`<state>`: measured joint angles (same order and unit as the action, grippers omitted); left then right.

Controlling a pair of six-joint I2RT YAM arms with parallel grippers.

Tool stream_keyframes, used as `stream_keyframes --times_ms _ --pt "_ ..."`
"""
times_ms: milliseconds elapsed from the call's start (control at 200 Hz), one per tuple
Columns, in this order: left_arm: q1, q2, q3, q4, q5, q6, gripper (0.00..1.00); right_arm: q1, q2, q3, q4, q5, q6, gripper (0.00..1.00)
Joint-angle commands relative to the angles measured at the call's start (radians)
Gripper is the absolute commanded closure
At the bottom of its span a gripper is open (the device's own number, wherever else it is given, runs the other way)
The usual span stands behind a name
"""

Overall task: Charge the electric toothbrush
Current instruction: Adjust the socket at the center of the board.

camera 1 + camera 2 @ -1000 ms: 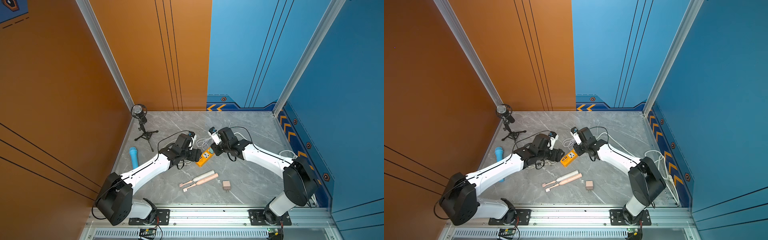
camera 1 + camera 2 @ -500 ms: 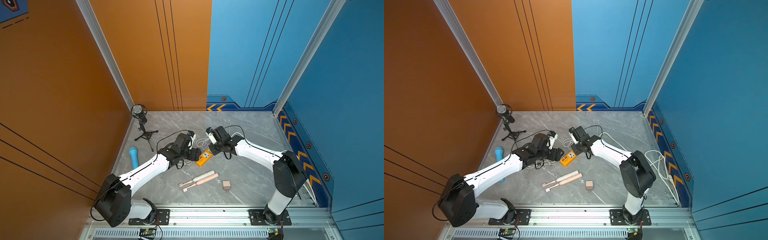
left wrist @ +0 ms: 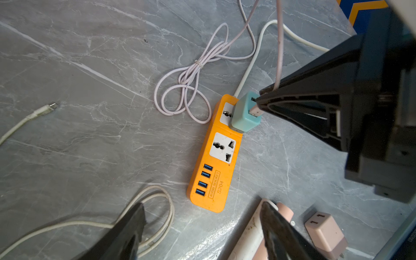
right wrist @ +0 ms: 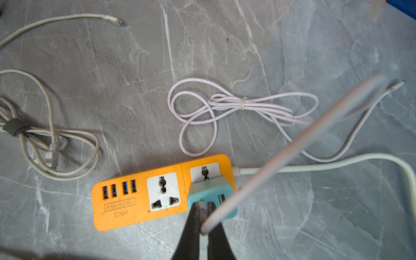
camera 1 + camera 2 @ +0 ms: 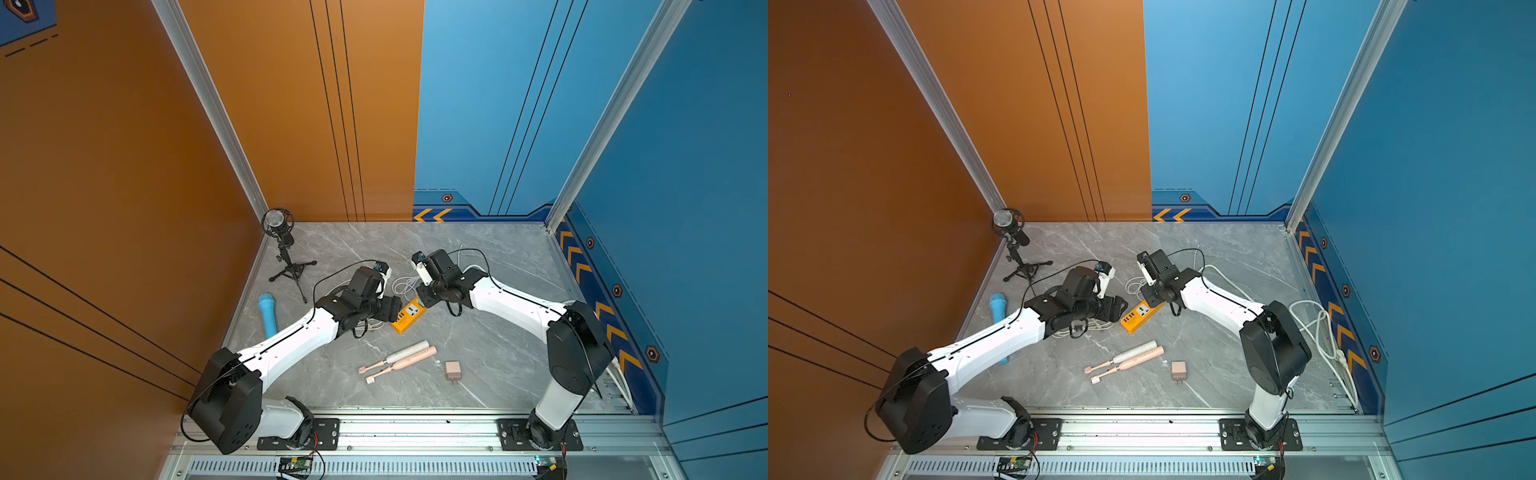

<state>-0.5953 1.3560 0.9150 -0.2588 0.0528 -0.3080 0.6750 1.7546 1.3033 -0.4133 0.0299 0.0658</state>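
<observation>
Grey marble table carries the white electric toothbrush and the pink electric toothbrush, side by side near the orange power strip. In the strip's end socket sits a teal adapter. Your right gripper is closed on the pink cable at this adapter. Your left gripper hangs wide open over the strip.

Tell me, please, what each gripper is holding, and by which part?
The right gripper pinches the pink cable at its USB plug end, right at the teal adapter. The left gripper is open and holds nothing.
</observation>
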Motion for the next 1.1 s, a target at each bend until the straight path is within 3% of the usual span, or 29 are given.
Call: stream_keyframes --times_ms 0,490,1096 --pt "0.008 -0.025 -0.013 -0.012 -0.027 0.001 0.19 -0.002 0.014 -0.012 -0.037 -0.006 0.019 0.96" --pt "0.003 -0.04 -0.019 -0.014 -0.031 -0.011 0.2 -0.037 -0.026 -0.188 -0.05 -0.037 0.022 1.0" --pt "0.005 -0.022 0.004 -0.015 -0.051 0.006 0.2 -0.052 0.091 -0.162 -0.239 -0.002 0.037 1.0"
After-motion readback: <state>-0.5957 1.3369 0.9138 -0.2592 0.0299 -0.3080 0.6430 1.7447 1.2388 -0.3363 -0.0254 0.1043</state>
